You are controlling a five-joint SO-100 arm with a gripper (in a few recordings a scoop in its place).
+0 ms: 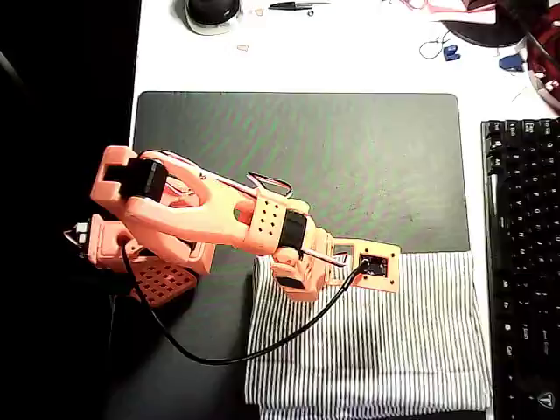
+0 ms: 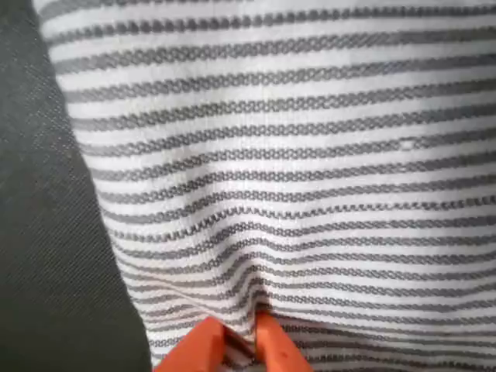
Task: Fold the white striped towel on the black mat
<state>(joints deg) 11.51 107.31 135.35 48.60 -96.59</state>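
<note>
Gripper (image 2: 239,342) at the bottom of the wrist view, orange fingers (image 2: 273,345) pinching a ridge of the striped towel (image 1: 372,341), which lies lower right on the black mat (image 1: 350,166).

A black keyboard (image 1: 522,262) is lying along the right edge of the white tabletop (image 1: 350,52) in the overhead view. A round dark-topped object (image 1: 213,13) is sitting at the top edge, with small snips (image 1: 295,6) lying just to its right and small blue bits (image 1: 451,52) lying further right.
</note>
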